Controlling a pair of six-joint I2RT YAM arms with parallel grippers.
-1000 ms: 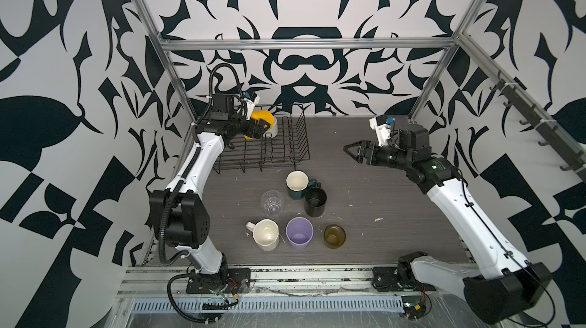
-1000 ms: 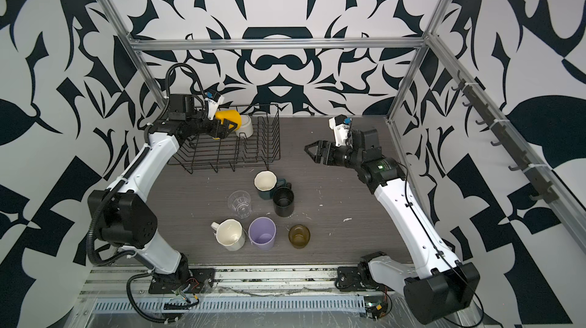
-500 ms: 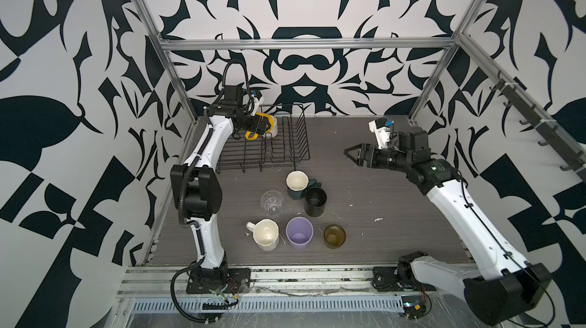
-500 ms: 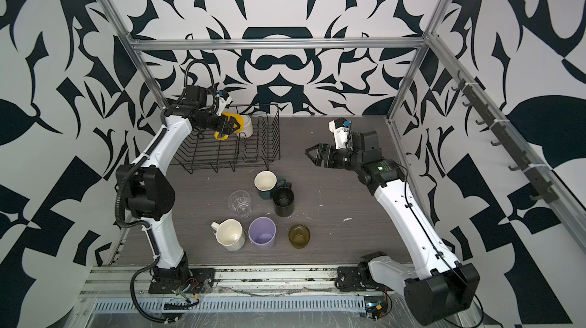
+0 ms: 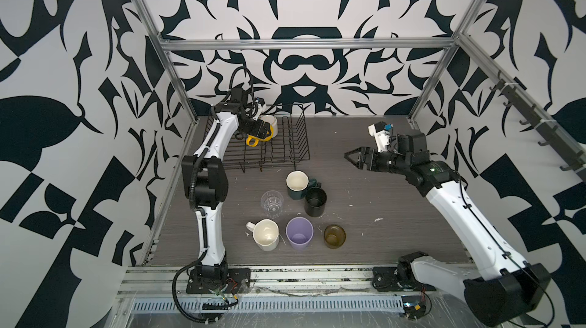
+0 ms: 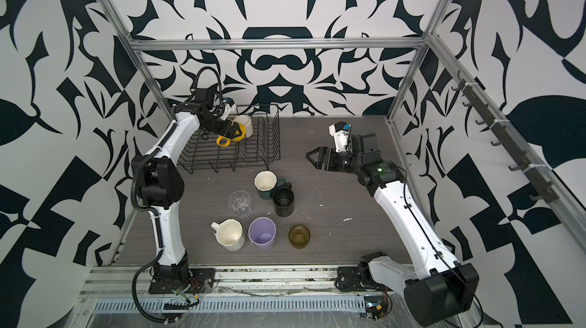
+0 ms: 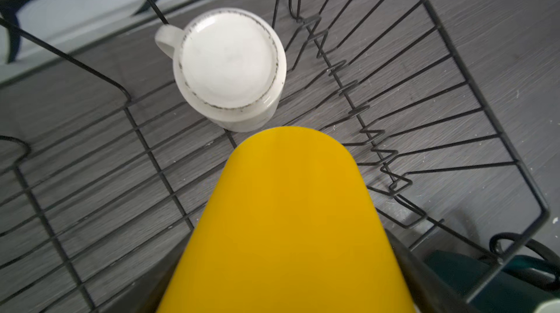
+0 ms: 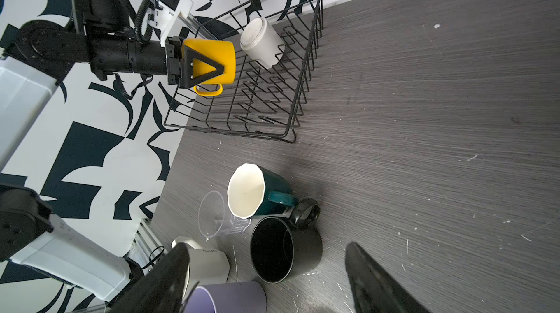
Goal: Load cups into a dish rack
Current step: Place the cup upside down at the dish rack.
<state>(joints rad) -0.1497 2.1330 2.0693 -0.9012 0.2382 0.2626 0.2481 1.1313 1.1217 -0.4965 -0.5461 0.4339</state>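
Arm (image 5: pixel 218 134) stretched over dish rack (image 5: pixel 285 149), left hand (image 5: pixel 265 129) clamping yellow mug (image 8: pixel 218 50).

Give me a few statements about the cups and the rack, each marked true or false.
1. The left gripper holds the yellow mug over the rack. True.
2. The white mug in the rack stands mouth up. False: it is upside down, base up.
3. The right gripper grips the black mug. False: it is open and empty, apart from that mug.
4. The clear glass stands on the table, outside the rack. True.
5. The purple cup stands between the cream mug and the brown glass. True.
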